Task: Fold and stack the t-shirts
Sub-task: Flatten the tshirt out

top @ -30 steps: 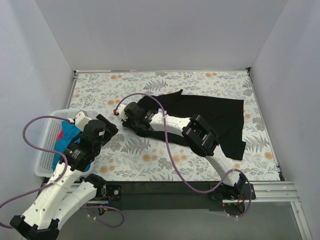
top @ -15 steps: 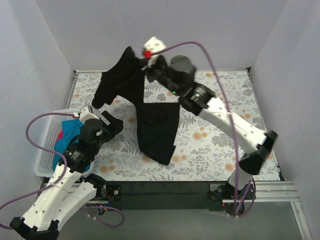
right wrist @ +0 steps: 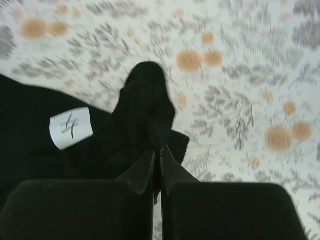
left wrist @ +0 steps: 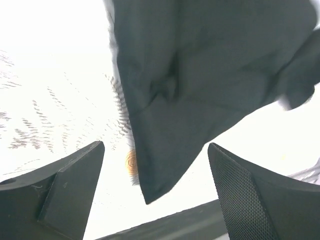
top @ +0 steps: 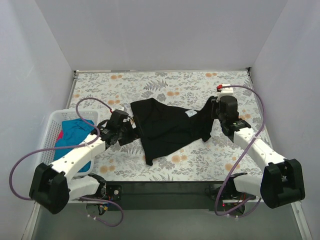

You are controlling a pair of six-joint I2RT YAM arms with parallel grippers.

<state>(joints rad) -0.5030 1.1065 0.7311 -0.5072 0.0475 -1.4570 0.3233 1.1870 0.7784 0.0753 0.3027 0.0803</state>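
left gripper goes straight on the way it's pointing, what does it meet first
Probably the black t-shirt; its edge lies straight ahead of the open left gripper, though how far is unclear.

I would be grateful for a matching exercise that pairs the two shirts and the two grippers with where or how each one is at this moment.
Things:
1. large plain black cloth t-shirt
2. bright teal-blue cloth t-shirt
3. left gripper
4. right gripper

States:
A. shut on black cloth
B. inside the white plastic lattice basket
C. lying on the floral table
D. open, fingers apart

Pairs: 1-C; 2-B; 3-D; 4-A
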